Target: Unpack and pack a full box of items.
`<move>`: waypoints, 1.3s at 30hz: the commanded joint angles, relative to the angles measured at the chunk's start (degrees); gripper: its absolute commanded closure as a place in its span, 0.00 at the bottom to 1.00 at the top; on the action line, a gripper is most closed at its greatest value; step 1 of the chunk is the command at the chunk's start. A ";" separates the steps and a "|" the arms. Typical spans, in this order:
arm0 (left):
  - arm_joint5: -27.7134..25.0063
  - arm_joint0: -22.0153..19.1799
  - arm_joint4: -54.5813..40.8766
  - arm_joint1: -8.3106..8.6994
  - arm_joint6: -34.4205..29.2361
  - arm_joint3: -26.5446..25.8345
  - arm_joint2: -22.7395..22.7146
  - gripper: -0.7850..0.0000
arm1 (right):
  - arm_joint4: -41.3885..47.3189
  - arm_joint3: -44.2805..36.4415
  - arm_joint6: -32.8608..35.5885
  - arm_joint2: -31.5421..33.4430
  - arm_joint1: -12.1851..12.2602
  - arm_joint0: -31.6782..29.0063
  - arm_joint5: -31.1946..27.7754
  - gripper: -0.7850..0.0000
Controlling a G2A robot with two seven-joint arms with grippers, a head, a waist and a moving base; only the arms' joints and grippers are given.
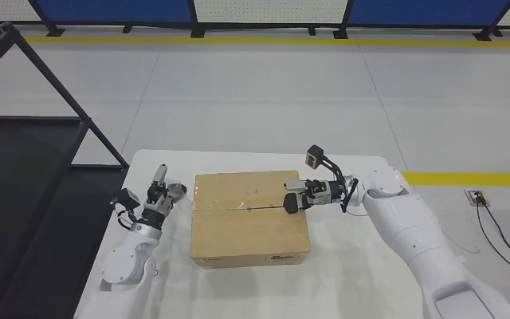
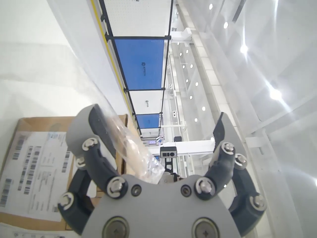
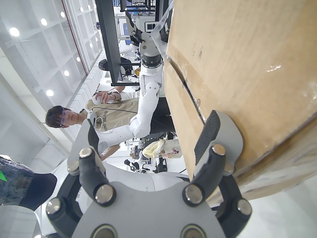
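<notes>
A closed cardboard box [image 1: 247, 223] stands in the middle of the white table, its top flaps meeting in a seam. My right gripper [image 1: 288, 202] is open at the seam's right end. In the right wrist view one finger [image 3: 208, 134] lies on the box top [image 3: 235, 50] beside the slit seam. My left gripper [image 1: 163, 190] is beside the box's left side, open [image 2: 159, 120], with a crumpled strip of clear tape [image 2: 128, 144] stuck to one pad. The labelled box side [image 2: 37, 164] is next to it. The right wrist view shows the tape [image 3: 161, 23] running from the box's far edge.
The white table [image 1: 358, 271] has bare room to the right of and in front of the box. A black metal frame [image 1: 80, 127] stands off the table's left side. Bare floor lies beyond the far edge.
</notes>
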 commanded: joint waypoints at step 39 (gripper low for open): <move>6.27 16.90 -6.78 -0.24 2.46 -6.33 -7.58 0.00 | -0.51 0.87 0.59 -1.59 -1.12 2.42 0.59 0.00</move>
